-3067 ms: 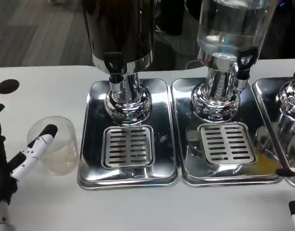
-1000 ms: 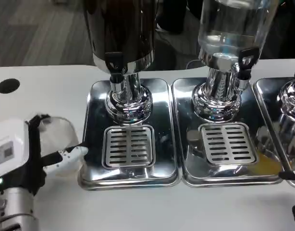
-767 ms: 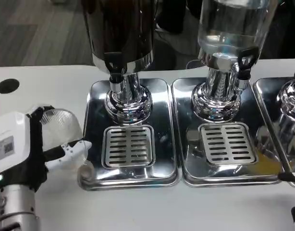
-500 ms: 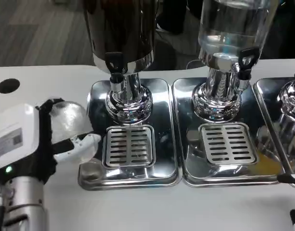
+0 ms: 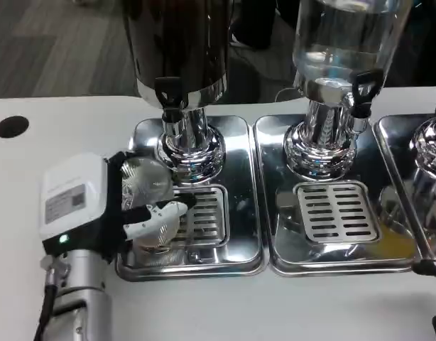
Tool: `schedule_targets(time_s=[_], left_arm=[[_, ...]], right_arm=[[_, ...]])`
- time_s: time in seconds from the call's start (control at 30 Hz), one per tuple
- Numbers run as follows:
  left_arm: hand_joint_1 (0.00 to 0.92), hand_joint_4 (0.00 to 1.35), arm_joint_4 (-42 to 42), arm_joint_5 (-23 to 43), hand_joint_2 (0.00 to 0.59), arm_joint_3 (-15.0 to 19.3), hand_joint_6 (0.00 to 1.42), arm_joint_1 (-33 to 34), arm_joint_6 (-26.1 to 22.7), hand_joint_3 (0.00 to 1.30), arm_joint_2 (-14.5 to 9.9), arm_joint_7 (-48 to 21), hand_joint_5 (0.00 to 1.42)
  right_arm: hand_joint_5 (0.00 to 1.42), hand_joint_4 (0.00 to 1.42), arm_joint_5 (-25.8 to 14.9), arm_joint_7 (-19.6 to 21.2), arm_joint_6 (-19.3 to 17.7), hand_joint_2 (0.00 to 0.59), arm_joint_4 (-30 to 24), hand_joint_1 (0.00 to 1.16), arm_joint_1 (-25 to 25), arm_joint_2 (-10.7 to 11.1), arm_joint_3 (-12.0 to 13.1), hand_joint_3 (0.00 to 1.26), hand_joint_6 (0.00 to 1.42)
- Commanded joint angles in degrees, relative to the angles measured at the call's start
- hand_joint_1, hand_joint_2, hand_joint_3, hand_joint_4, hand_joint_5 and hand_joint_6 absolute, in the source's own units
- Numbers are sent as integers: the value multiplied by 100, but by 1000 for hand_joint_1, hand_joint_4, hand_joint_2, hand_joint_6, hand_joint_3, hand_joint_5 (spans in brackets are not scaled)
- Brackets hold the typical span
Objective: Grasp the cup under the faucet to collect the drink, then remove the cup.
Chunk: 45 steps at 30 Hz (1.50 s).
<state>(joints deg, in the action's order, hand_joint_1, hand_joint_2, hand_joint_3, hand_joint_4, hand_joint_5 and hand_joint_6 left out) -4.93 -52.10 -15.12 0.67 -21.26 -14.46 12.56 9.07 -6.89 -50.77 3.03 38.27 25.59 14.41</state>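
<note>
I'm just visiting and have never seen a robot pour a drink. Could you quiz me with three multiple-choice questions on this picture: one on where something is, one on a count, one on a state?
1. Where is the clear cup?
A. On the bare table
B. Over the left drip tray, by its grate
C. Over the middle tray

2. How many slotted grates show?
A. Two
B. Four
C. One

3. What is the left hand doing?
A. Resting flat
B. Pressing a tap
C. Holding the cup

Answers:
1 B: the cup sits above the left tray's grate, in front of the dark dispenser.
2 A: one grate on the left tray, another on the middle tray.
3 C: its fingers wrap the cup.
</note>
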Motion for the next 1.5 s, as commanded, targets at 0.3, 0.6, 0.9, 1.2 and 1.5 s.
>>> schedule_targets(time_s=[0.3,0.6,0.9,1.2,1.5], left_arm=[[404,572,568,-126,95,-277,662,673,-58,519,254,133,758],[405,572,1090,-25,95,-295,664,991,-30,519,359,273,751],[402,545,1503,68,93,-368,658,1243,66,506,423,422,741],[250,455,1770,161,40,-454,598,1385,147,447,432,405,678],[189,423,1831,292,33,-458,559,1394,225,396,377,377,650]], right_arm=[[168,191,-169,-160,-207,450,193,553,32,107,66,276,7],[177,191,-241,-247,-262,445,271,549,59,168,93,276,23],[179,191,-253,-332,-243,444,326,547,-4,206,65,276,24],[181,198,-251,-396,-196,448,303,549,-94,193,40,276,25],[184,201,-227,-414,-136,441,306,567,-197,156,-13,285,25]])
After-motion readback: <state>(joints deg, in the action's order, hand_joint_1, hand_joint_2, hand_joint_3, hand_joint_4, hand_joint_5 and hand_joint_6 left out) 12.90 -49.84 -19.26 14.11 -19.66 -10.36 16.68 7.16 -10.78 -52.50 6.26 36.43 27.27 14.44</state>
